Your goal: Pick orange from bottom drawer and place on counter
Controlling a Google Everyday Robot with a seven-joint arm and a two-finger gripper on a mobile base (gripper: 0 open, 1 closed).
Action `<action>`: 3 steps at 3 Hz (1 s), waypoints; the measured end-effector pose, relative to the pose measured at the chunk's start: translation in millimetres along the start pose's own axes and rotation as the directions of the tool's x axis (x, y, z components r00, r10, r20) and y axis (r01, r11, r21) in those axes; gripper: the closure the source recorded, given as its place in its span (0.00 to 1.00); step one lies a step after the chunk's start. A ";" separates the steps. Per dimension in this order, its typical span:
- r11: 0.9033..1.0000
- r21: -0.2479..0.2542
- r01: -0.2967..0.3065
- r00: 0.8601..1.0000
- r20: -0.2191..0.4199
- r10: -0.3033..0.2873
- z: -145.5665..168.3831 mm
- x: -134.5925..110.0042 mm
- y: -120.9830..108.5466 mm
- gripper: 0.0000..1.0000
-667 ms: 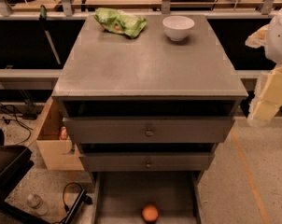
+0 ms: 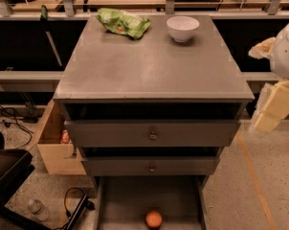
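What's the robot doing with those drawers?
The robot is meant to fetch the orange and put it on the counter, but it hasn't picked it up yet. The orange lies in the open bottom drawer, near the front. The claw hangs off to the right of the cabinet, up beside the counter's edge, far from the fruit. On the counter sit a green snack bag and a white bowl.

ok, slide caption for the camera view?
Open bottom drawer holds the orange; gripper hangs right of the counter.
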State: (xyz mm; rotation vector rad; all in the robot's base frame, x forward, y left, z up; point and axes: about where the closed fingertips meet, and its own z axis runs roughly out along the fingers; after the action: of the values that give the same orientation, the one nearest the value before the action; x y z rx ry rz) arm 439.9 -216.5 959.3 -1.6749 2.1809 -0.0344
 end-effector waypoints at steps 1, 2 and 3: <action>0.999 -0.041 -0.016 0.989 0.146 0.022 53.0 18.8 22.6 0.00; 0.997 -0.066 -0.035 0.952 0.301 0.053 143.0 54.3 74.8 0.00; 0.999 -0.044 0.022 0.945 0.327 -0.006 197.3 80.5 108.4 0.00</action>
State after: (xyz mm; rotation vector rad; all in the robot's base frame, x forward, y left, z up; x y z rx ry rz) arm 385.4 -218.6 726.6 -1.5905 1.9334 0.2743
